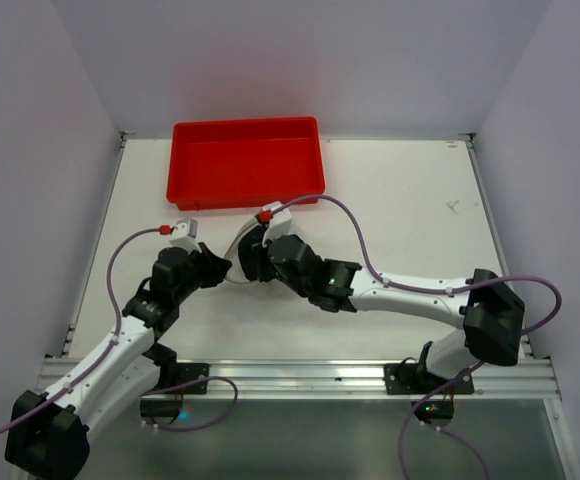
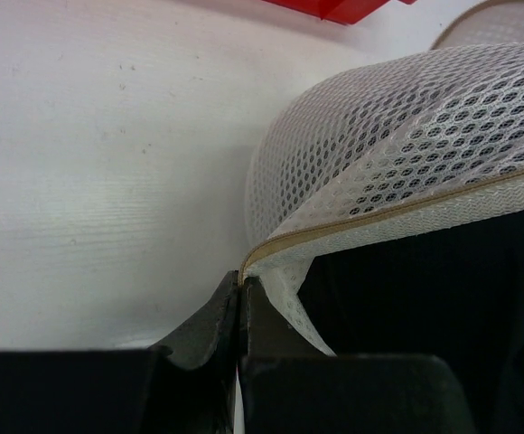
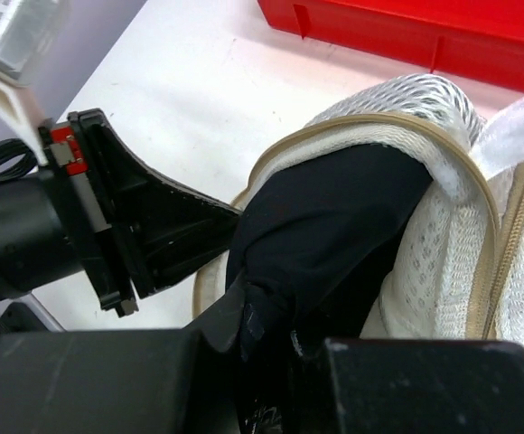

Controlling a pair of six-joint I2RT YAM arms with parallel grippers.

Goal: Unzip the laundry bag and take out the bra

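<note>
- Bra (image 3: 334, 217) pinched by right gripper (image 3: 260, 330), bulging from the unzipped laundry bag (image 3: 425, 280).
- Left gripper (image 2: 241, 294) pressed together on the bag's rim.
- Red tray (image 1: 245, 160) at far edge.

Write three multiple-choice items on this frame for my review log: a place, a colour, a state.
1. Where is the red rectangular plastic tray? A) beside the arm bases B) at the table's far edge C) under the right arm
2. What colour is the soft fabric bra inside the white mesh laundry bag? A) black B) pink C) white
3. The left gripper is: A) open B) shut on the bag's zip edge C) holding the tray
Answers: 1 B, seen in the top view; 2 A, dark fabric fills the bag's opening; 3 B, its fingers pinch the beige edge.
</note>
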